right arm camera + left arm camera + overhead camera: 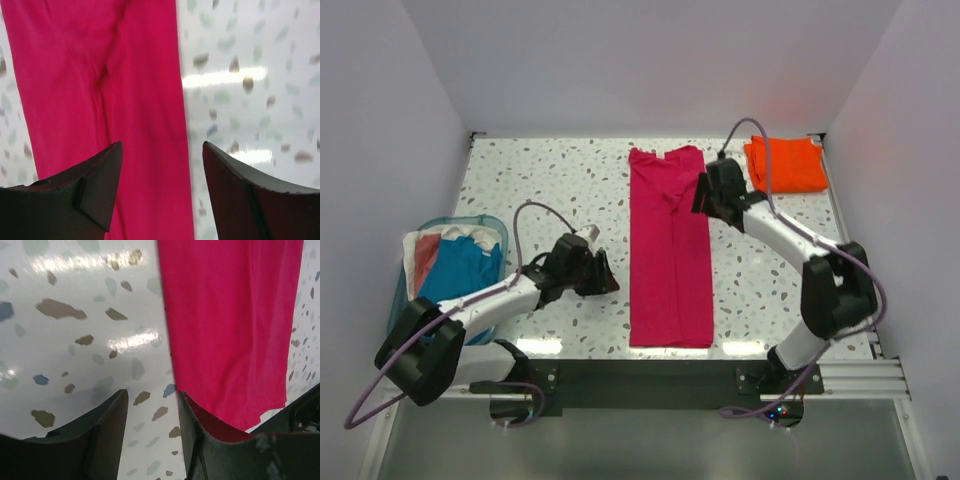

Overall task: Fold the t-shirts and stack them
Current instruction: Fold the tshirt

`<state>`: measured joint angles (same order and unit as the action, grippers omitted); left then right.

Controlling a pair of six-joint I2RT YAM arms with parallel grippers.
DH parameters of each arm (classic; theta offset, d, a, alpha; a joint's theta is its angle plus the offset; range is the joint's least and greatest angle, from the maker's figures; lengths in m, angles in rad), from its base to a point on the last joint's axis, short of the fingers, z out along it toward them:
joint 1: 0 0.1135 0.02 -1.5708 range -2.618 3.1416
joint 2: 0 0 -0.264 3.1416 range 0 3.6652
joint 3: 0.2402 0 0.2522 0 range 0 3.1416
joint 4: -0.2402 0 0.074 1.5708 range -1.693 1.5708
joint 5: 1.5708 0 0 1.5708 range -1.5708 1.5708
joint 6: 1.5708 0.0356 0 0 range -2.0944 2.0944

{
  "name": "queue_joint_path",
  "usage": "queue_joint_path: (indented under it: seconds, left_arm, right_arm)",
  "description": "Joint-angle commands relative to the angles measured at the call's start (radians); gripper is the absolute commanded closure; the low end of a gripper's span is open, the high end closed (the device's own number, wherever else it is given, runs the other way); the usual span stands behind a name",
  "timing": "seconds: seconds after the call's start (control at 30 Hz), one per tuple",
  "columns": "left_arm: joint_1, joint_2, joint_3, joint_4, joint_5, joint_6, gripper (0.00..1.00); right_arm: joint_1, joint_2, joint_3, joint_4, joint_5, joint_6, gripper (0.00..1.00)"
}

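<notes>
Pink shirt: the soft magenta-pink cloth t-shirt (670,260) lies flat in the middle of the top view. It is folded into a long thin strip that runs from the upper part of the frame down to the lower part.
Orange shirt: the bright orange cloth t-shirt (786,164) is a small flat folded pile in the upper right of the top view. It does not touch the pink one.
Table: the white table with grey and brown specks (540,190) is under both shirts.
Left gripper: the black two-finger left gripper (605,272) is just left of the pink strip, in the lower part of the frame.
Left jaws: they stand part open. Mostly table shows between them. One finger (215,440) is right at the pink edge, but I cannot tell if it touches. It holds nothing.
Right gripper: the black two-finger right gripper (703,195) is at the right edge of the strip, in the upper part of the frame.
Right jaws: they stand wide apart. One finger (95,185) is over the pink cloth and the other is over the table. It holds nothing.
Basket: a teal basket (465,219) at the left holds white, red and blue cloth.
</notes>
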<state>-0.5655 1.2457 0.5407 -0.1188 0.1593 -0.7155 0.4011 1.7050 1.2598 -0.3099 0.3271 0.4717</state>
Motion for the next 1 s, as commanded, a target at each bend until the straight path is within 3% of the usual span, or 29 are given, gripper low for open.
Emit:
queue_joint_path:
  seconds: [0.0,0.23,0.47,0.7,0.97]
  left_arm:
    - [-0.094,-0.032,-0.041,0.059,-0.07,-0.093,0.51]
    - [-0.353,-0.029,-0.08,0.03,-0.144,-0.203,0.52]
    - [-0.504,-0.016,-0.081,-0.004,-0.201,-0.314,0.49]
    - [-0.556,-0.006,-0.084,-0.051,-0.251,-0.387,0.5]
    - [-0.574,-0.012,-0.09,-0.079,-0.291,-0.435,0.49]
  right_arm:
    - [0.027,-0.248,-0.253,-0.072,-0.199,0.1,0.32]
    - [0.09,-0.646,-0.663,-0.198,-0.359,0.22,0.37]
    - [0.108,-0.856,-0.809,-0.363,-0.444,0.306,0.39]
    - [0.125,-0.877,-0.893,-0.385,-0.528,0.344,0.43]
    - [0.14,-0.814,-0.959,-0.298,-0.585,0.383,0.43]
